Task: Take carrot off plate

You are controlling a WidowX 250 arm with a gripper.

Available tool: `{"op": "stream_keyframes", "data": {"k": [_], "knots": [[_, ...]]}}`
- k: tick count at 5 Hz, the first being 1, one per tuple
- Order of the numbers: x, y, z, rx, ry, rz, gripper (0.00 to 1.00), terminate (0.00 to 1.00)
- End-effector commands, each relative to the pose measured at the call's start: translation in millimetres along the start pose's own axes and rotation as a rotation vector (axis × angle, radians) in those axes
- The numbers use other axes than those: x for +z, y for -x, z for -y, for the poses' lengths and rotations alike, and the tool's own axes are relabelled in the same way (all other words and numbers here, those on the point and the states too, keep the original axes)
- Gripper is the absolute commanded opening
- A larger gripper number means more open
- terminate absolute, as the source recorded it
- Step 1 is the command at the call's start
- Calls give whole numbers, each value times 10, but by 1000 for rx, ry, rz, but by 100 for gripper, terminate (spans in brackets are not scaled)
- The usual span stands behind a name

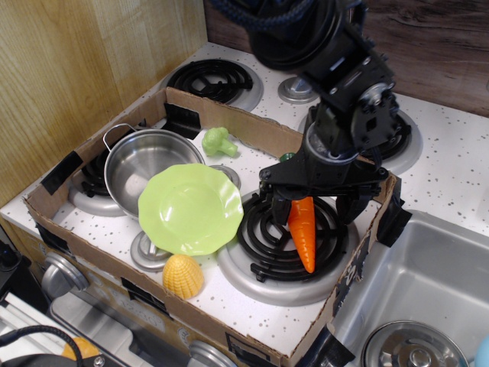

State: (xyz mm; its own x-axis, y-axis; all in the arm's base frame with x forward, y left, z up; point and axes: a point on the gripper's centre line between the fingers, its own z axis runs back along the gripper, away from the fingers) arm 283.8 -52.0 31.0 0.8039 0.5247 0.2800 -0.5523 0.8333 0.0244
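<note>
The orange carrot (304, 233) lies on the black coil burner (263, 237) at the front right of the cardboard tray, tip pointing to the front edge. Its thick end sits between the fingers and its stem peeks out behind the gripper. My gripper (312, 208) hangs right over that end with the jaws spread wider than the carrot, open, with a gap on the right side only. The lime-green scalloped plate (191, 208) sits bare to the left of the burner, apart from the carrot.
A steel pot (149, 164) stands behind the plate on the left. Pale green broccoli (219, 141) lies near the back wall of the cardboard box (229, 115). Yellow corn (182, 275) lies in front of the plate. A sink (428, 283) is at the right.
</note>
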Motion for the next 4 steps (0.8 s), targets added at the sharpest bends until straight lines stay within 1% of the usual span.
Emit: {"op": "stream_keyframes", "data": {"k": [1, 2, 3, 4], "knots": [[514, -285, 148, 66, -40, 46, 100, 0], [673, -335, 150, 47, -80, 28, 100, 0], [767, -369, 161, 20, -88, 10, 100, 0], [876, -408, 208, -19, -113, -18, 100, 0]]}}
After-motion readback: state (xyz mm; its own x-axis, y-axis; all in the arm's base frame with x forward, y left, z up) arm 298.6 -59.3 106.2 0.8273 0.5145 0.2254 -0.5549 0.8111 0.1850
